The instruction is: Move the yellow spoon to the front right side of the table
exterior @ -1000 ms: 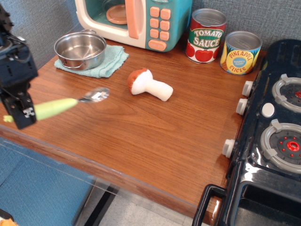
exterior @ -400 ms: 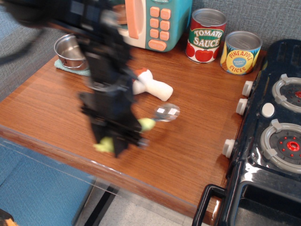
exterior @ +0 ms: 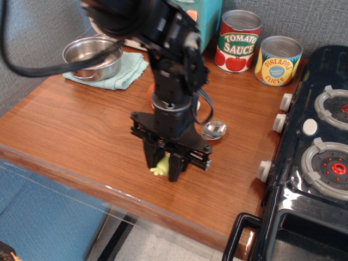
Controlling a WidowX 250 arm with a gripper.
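Now one gripper [exterior: 168, 165] clamps one spoon [exterior: 213, 130] by its handle; behind it, two cans [exterior: 237, 41], and one empty pot [exterior: 92, 56].

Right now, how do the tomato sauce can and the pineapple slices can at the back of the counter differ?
The tomato sauce can has a red, white and green label with tomatoes; the pineapple slices can has a yellow label with a blue patch. The tomato sauce can looks taller and stands farther left, nearer the toy microwave; the pineapple slices can stands beside the black toy stove. Both stand upright with silver tops.
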